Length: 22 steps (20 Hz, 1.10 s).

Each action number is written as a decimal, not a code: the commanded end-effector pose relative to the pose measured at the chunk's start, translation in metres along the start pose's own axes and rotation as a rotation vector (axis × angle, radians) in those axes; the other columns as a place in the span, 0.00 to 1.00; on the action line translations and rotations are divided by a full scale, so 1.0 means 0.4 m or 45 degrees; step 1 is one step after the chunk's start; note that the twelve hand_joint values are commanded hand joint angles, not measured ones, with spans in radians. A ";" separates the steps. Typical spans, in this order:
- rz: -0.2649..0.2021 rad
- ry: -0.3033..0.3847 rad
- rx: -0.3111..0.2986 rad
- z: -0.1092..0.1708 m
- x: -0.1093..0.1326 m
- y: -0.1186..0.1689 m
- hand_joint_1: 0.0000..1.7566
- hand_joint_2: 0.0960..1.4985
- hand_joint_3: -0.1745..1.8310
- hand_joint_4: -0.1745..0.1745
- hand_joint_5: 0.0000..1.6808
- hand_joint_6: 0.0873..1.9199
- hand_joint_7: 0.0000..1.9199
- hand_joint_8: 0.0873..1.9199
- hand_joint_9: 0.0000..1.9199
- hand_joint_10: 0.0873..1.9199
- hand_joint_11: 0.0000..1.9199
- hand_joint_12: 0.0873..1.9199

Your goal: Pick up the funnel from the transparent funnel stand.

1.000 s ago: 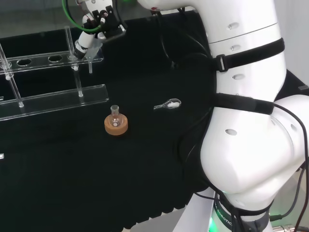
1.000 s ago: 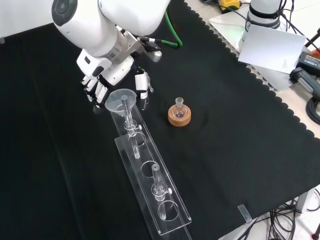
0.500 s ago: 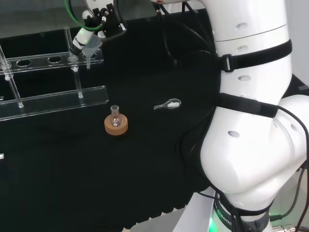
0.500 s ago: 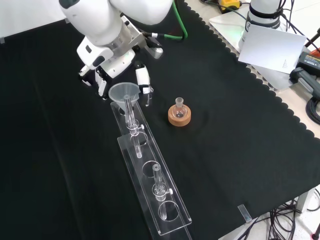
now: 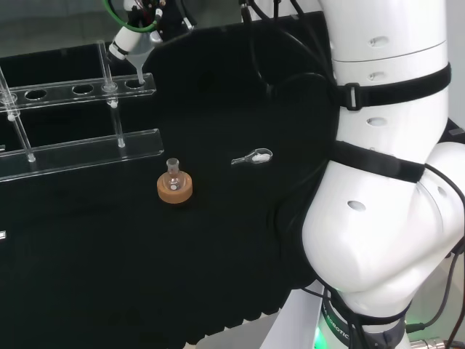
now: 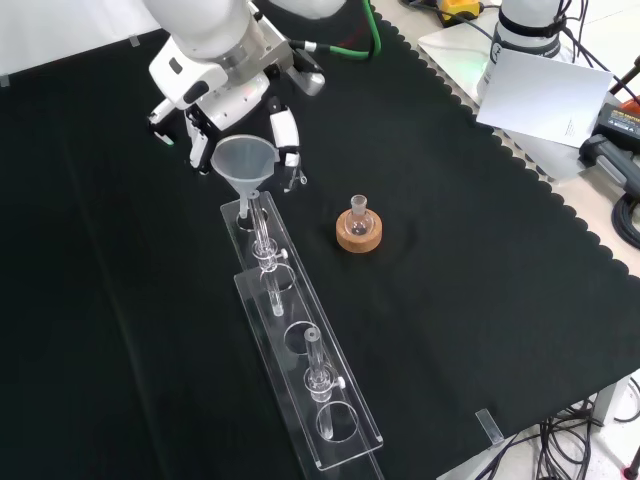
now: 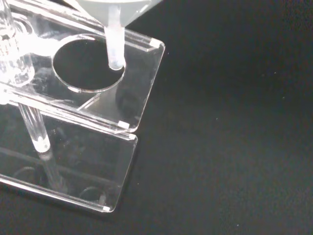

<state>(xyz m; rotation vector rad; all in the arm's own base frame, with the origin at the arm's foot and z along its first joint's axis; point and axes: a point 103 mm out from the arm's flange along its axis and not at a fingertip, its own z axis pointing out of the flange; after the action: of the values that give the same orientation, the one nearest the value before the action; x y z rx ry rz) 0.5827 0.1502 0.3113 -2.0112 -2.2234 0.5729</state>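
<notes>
Front view: flask (image 6: 359,214) beside stand (image 6: 300,350).

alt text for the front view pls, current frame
The hand holds a clear funnel, its stem tip just over the end hole of a transparent funnel stand on black cloth. To the right, a small flask sits in a cork ring.

black cloth (image 6: 470,260) over bench
</notes>
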 end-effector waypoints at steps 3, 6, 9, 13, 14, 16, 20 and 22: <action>0.003 -0.007 -0.013 -0.038 -0.011 -0.027 0.47 0.32 0.46 0.57 0.53 0.49 0.65 0.49 0.63 0.12 0.00 0.81; -0.002 -0.017 -0.031 -0.066 -0.009 -0.049 0.47 0.32 0.47 0.56 0.53 0.49 0.65 0.49 0.64 0.11 0.00 0.82; -0.003 -0.027 -0.038 -0.080 -0.008 -0.064 0.47 0.32 0.47 0.55 0.53 0.49 0.65 0.48 0.64 0.11 0.00 0.82; 0.008 -0.024 -0.068 -0.108 0.007 -0.080 0.47 0.32 0.47 0.55 0.53 0.49 0.65 0.48 0.64 0.11 0.00 0.82; 0.008 -0.023 -0.077 -0.114 0.010 -0.084 0.47 0.32 0.47 0.55 0.53 0.49 0.65 0.48 0.64 0.11 0.00 0.82; 0.010 -0.028 -0.094 -0.134 0.024 -0.100 0.47 0.32 0.47 0.55 0.52 0.49 0.65 0.48 0.64 0.11 0.00 0.82; 0.046 -0.047 -0.087 -0.150 0.049 -0.118 0.47 0.32 0.47 0.55 0.52 0.49 0.65 0.48 0.64 0.11 0.00 0.82; 0.049 -0.048 -0.084 -0.154 0.074 -0.125 0.47 0.32 0.47 0.55 0.52 0.49 0.65 0.48 0.64 0.11 0.00 0.82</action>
<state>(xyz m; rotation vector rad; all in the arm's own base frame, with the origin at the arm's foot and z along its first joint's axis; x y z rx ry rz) 0.5578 0.1741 0.3746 -2.0836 -2.2624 0.5415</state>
